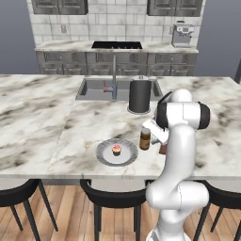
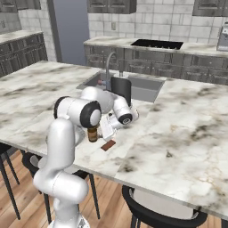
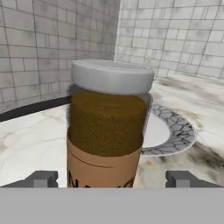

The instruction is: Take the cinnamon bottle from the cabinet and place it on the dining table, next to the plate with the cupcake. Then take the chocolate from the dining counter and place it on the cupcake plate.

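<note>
On the large white marble table with grey-brown veins (image 1: 42, 117), everything for this step sits close to one landmark, the round flat grey plate (image 1: 104, 156). Standing upright on the marble just beside that plate, on the side nearer the arm, is the small amber-brown cinnamon bottle with a pale lid (image 1: 145, 138); in the hand view it rises between the two dark tips, with the plate's rim (image 3: 177, 131) showing just behind it. The gripper (image 3: 111, 179) has its jaws spread wide, each tip standing clear of the bottle's sides, so they appear to hold nothing (the bottle seems to be set down and let go).

By my judgement the step in hand is the release and retreat. Doing it well means drawing the hand straight back along its own line, keeping both tips off the glass so the jar is not nudged toward the plate or tipped.

Just beyond the bottle from the plate lies the small dark reddish-brown chocolate bar (image 2: 107, 145), flat on the marble; the retreat should not sweep over it, since it is likely the next pick.

Smallest of all, the tiny pink-frosted cupcake in a dark brown wrapper (image 1: 116, 149) sits at the plate's middle, leaving bare rim for the bar.
</note>
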You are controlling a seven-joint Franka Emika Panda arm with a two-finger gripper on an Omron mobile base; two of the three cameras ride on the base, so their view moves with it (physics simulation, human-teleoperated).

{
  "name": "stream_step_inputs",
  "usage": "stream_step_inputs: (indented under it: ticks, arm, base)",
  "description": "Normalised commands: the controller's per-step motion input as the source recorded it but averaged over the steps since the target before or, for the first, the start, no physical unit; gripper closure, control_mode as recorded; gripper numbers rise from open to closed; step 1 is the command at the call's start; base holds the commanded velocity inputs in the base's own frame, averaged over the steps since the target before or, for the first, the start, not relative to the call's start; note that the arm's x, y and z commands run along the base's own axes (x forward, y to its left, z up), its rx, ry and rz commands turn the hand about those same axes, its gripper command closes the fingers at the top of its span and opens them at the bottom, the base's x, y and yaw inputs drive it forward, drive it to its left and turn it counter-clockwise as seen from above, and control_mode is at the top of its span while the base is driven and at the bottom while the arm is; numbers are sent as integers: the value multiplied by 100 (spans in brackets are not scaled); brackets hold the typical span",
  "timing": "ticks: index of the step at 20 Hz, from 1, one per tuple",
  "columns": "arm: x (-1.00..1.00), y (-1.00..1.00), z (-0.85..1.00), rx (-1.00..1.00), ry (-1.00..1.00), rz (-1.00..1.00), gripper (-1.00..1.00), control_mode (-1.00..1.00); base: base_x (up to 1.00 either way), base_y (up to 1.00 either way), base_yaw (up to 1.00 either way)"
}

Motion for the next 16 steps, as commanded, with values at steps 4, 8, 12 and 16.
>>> stream_step_inputs:
  ticks: [4, 8, 12, 16]
  arm:
    - [-7, -7, 27, 0, 0, 0, -100, -100]
    - [-35, -14, 9, -4, 0, -8, -100, -100]
    - [-43, -11, 5, -12, 0, -22, -100, -100]
    - [-23, -17, 24, -14, 0, -23, -100, -100]
  base:
    - [0, 0, 0]
    - [0, 0, 0]
    - [0, 0, 0]
    - [0, 0, 0]
